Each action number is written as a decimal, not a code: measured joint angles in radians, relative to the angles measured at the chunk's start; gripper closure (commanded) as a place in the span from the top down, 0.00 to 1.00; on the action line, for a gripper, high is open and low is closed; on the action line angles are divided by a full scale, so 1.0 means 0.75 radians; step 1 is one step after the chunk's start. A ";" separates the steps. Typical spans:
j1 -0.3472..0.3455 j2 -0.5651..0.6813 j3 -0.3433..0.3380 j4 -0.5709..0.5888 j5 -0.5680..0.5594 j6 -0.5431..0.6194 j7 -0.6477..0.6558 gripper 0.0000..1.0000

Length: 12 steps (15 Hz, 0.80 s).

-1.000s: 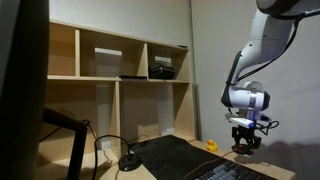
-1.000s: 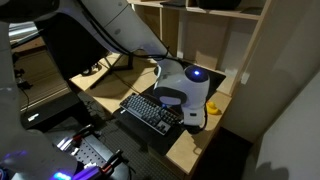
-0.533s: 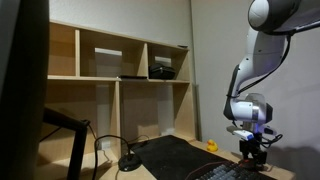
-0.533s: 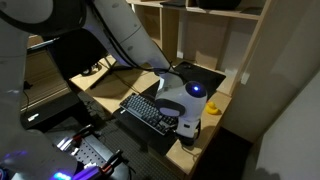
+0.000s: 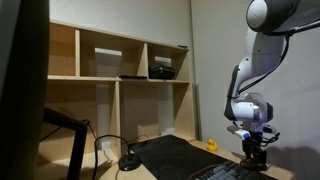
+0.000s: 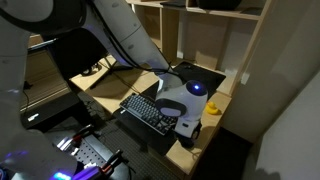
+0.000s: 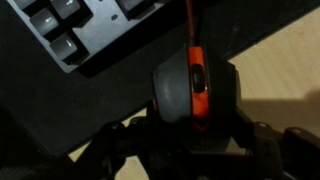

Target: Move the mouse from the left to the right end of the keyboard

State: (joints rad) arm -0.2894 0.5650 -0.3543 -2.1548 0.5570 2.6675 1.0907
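In the wrist view a dark grey mouse [image 7: 180, 85] with a black wheel in an orange stripe sits between the two fingers of my gripper [image 7: 195, 115], which press on its sides. It lies where the black desk mat [image 7: 60, 110] meets the wooden desk [image 7: 280, 70]. The end of the dark keyboard [image 7: 70, 30] is at the upper left, close to the mouse. In both exterior views the gripper [image 5: 253, 152] [image 6: 188, 126] is low at the desk, at one end of the keyboard [image 6: 147, 112] [image 5: 215, 171]. The mouse is partly hidden there.
A small yellow duck [image 5: 212, 146] [image 6: 213, 107] stands on the desk just behind the gripper. An open wooden shelf unit [image 5: 120, 60] lines the back wall. A black cable and a round base [image 5: 128, 161] lie further along the desk. The desk edge is close to the gripper [image 6: 185, 150].
One second ago the gripper was higher and further back; it came down to the desk at the keyboard's end. The gripper is still moving slowly.
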 measured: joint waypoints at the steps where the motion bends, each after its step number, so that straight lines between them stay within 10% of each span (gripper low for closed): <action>1: 0.019 0.003 -0.020 0.000 -0.029 -0.002 0.091 0.44; 7: 0.050 0.007 -0.050 0.014 -0.138 -0.061 0.494 0.44; 9: 0.050 0.007 -0.050 0.020 -0.154 -0.081 0.572 0.60; 10: 0.049 0.007 -0.050 0.021 -0.155 -0.083 0.601 0.92; 12: 0.049 0.007 -0.047 0.022 -0.155 -0.082 0.639 0.98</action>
State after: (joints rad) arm -0.2530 0.5701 -0.3896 -2.1381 0.4410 2.6061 1.5701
